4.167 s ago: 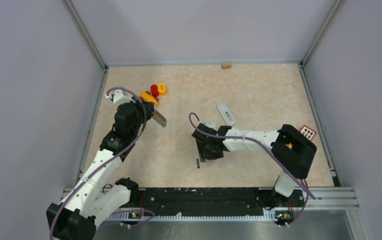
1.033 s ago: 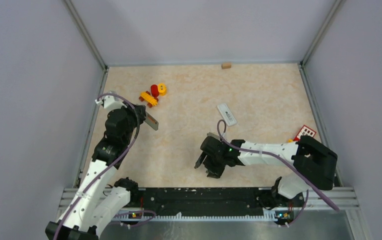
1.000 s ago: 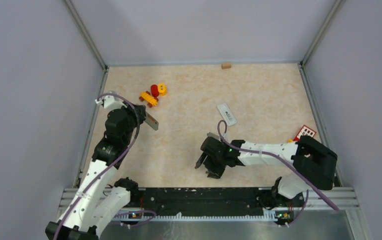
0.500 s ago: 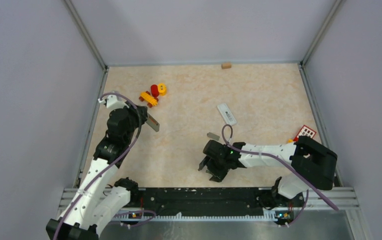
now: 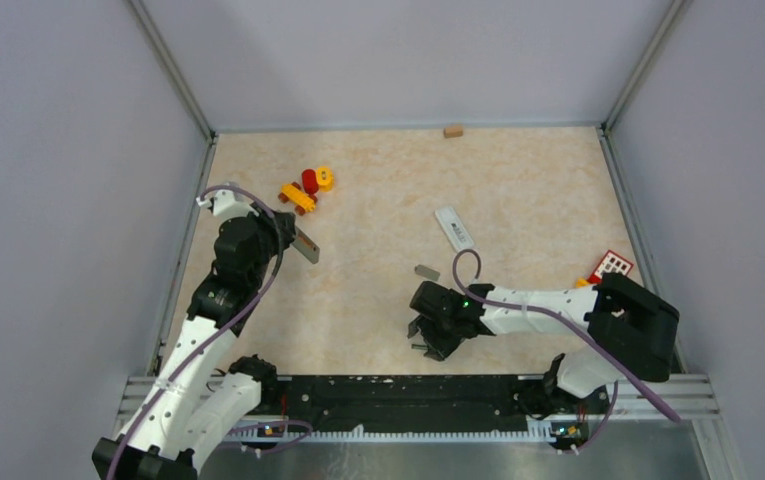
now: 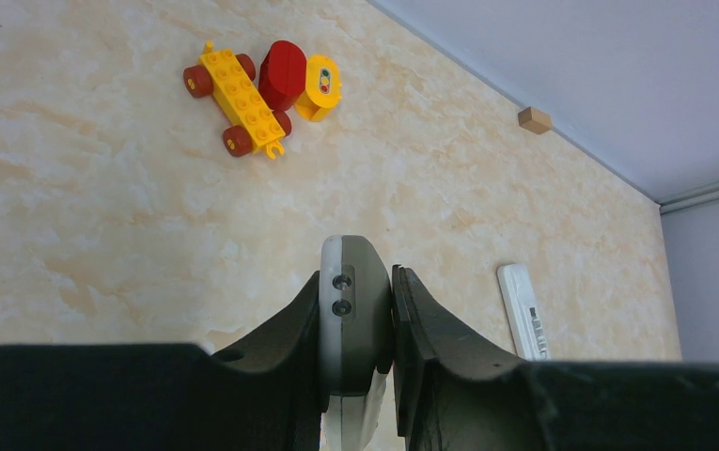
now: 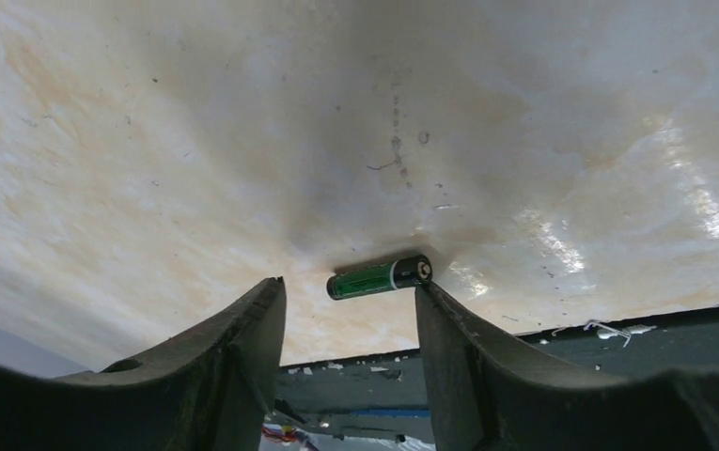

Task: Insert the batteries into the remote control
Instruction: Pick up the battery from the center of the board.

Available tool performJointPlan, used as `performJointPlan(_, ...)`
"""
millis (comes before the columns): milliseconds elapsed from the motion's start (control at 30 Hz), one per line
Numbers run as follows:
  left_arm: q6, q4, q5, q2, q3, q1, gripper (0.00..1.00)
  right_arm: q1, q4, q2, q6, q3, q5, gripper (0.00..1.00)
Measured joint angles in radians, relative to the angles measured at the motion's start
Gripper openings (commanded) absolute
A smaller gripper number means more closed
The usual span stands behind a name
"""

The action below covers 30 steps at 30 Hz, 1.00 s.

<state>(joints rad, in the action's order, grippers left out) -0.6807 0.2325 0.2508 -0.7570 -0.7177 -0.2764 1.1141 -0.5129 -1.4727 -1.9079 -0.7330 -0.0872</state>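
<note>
My left gripper [image 6: 357, 278] is shut on the remote control [image 6: 355, 319], a grey and white bar gripped by its sides. The top view shows that remote [image 5: 305, 246] sticking out to the right of the left gripper [image 5: 283, 233], above the table's left side. A dark green battery [image 7: 379, 278] lies flat on the table near the front edge. My right gripper [image 7: 349, 287] stands open over it, and the right fingertip [image 7: 428, 299] is at the battery's metal end. From above, the battery shows between the right gripper's fingers. No other batteries show.
A white slim bar with a label [image 5: 454, 229] lies mid-table, also in the left wrist view [image 6: 523, 310]. A small grey piece [image 5: 427, 272] lies behind the right gripper. Red-yellow toy blocks [image 5: 307, 188] sit back left, a wooden cube [image 5: 452, 130] sits by the back wall, and a red-white card [image 5: 613, 266] lies at the right.
My right gripper has slid toward the near edge, its jaws have narrowed a little, and the small grey piece behind it is now uncovered. The left arm has barely shifted.
</note>
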Motion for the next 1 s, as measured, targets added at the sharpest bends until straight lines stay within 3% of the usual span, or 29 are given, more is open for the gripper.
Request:
performJointPlan(67, 0.000, 0.000, 0.000, 0.000, 0.000, 0.000, 0.00, 0.000, -0.012, -0.002, -0.014, 0.000, -0.005, 0.40)
performJointPlan(333, -0.011, -0.003, -0.044, 0.000, 0.000, 0.000, 0.00, -0.004, -0.111, -0.062, -0.029, -0.068, -0.004, 0.36)
performJointPlan(433, -0.022, -0.014, -0.075, 0.000, 0.007, 0.000, 0.00, -0.006, -0.142, -0.083, -0.021, -0.092, 0.003, 0.20)
performJointPlan(667, -0.015, -0.074, -0.279, -0.047, 0.014, 0.001, 0.00, -0.012, -0.180, -0.101, 0.021, -0.113, -0.001, 0.00)
performJointPlan(800, -0.014, -0.106, -0.412, -0.088, 0.015, 0.001, 0.00, -0.018, -0.235, -0.114, 0.107, -0.159, -0.146, 0.00)
performJointPlan(1000, -0.013, -0.185, -0.609, -0.148, 0.032, 0.001, 0.00, -0.037, -0.310, -0.101, 0.374, -0.246, -0.425, 0.00)
